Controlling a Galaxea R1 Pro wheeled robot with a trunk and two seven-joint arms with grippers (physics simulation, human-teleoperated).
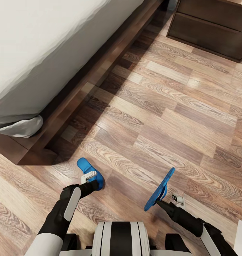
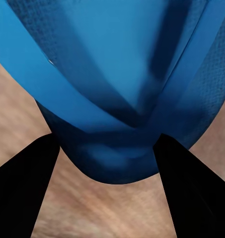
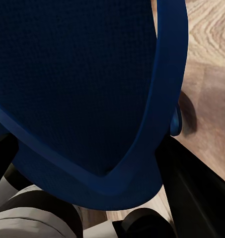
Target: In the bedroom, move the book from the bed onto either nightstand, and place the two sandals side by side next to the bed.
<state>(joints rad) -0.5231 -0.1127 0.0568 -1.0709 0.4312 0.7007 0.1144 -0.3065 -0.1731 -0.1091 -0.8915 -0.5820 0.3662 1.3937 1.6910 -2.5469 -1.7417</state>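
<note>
Two bright blue sandals are in my grippers over the wood floor, near the foot corner of the bed (image 1: 46,42). My left gripper (image 1: 93,179) is shut on the left sandal (image 1: 86,165), low and close to the bed frame's corner. In the left wrist view that sandal (image 2: 117,99) sits between the two black fingers (image 2: 23,188). My right gripper (image 1: 160,201) is shut on the right sandal (image 1: 161,188), which stands tilted on its edge above the floor. Its dark top side is close to the right wrist camera. The nightstand (image 1: 210,32) stands at the far right. The book is out of view.
The bed's dark wooden frame (image 1: 99,71) runs diagonally from near left to the far middle, with a fold of grey bedding (image 1: 21,128) hanging at its corner. Wood-plank floor (image 1: 163,106) stretches between the bed and the nightstand.
</note>
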